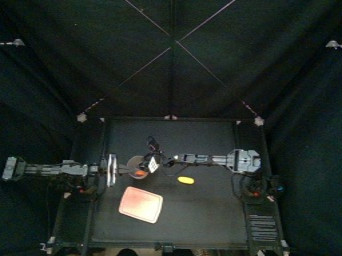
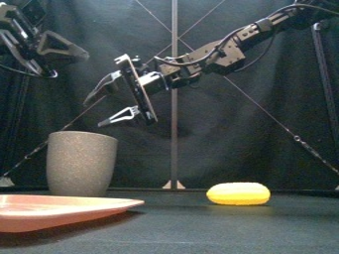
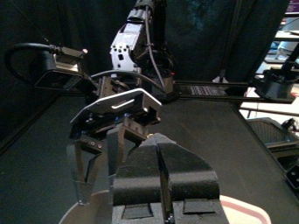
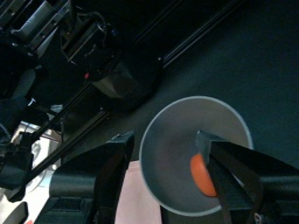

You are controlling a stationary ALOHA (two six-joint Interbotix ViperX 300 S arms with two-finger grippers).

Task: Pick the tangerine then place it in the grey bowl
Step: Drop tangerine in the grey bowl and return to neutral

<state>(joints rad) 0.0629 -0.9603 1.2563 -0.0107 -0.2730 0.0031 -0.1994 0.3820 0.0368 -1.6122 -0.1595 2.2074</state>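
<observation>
Counted over: one tangerine [image 4: 201,175], one grey bowl [image 2: 82,162], one yellow toy [image 2: 239,193], one pink tray [image 2: 54,206] and two arms. The tangerine, small, orange and rounded, lies inside the bowl, down against its pale inner wall. The bowl is a tall, speckled, slightly tapered cup standing upright near the table's middle. The right gripper [image 2: 99,111] hangs directly over the bowl's mouth with its jaws spread wide and nothing between them; its wrist view looks straight down into the round opening. The left gripper [image 3: 163,144] is raised just to the left of the bowl, its two jaws brought together with only a thin slit between, holding nothing. The yellow toy is a smooth, flattened oval lying to the right of the bowl, apart from it. The flat tray with rounded corners lies in front of the bowl. The table [image 1: 201,210] is matt black, and black curtain [image 1: 171,60] folds close the back and sides
</observation>
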